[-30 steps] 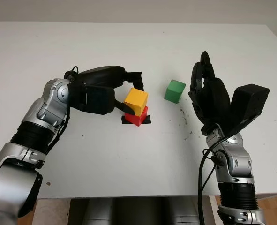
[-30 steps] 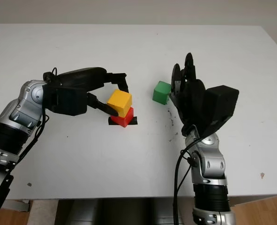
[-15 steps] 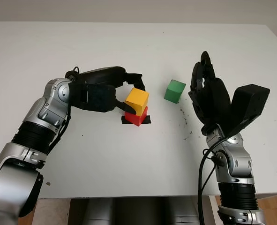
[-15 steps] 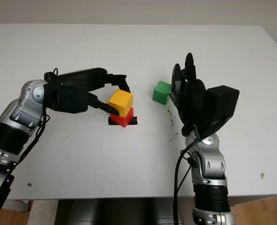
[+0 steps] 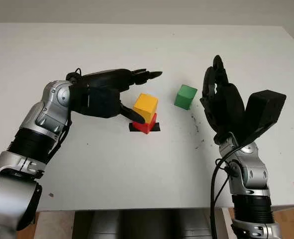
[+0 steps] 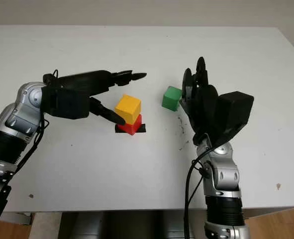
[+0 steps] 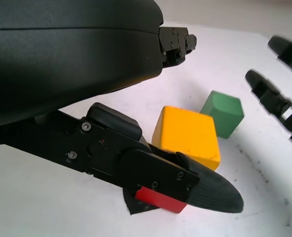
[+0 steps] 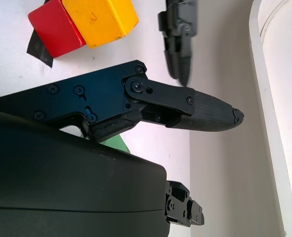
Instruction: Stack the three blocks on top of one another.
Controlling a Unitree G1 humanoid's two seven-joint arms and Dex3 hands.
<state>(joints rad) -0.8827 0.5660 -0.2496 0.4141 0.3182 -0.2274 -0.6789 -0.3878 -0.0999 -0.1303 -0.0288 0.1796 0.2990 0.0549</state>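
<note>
A yellow block (image 5: 146, 105) sits on top of a red block (image 5: 146, 126), a little askew, on a black tape mark (image 5: 156, 127) at the table's middle. A green block (image 5: 185, 96) stands alone on the table to their right. My left hand (image 5: 147, 96) is open around the yellow block. Its upper fingers (image 5: 146, 75) stretch out above and behind the block, and its thumb (image 7: 205, 190) lies low by the stack's near-left side. My right hand (image 5: 214, 83) is open, held upright just right of the green block (image 7: 224, 112).
The white table (image 5: 137, 45) has wide bare room behind and to the left of the stack. Small dark specks (image 5: 198, 130) mark the surface near my right hand. The table's front edge (image 5: 137, 208) runs close to my arms.
My left hand has let go of the yellow block, its upper fingers lifting and straightening out past it. The yellow block stays on the red one. The right hand has not moved.
</note>
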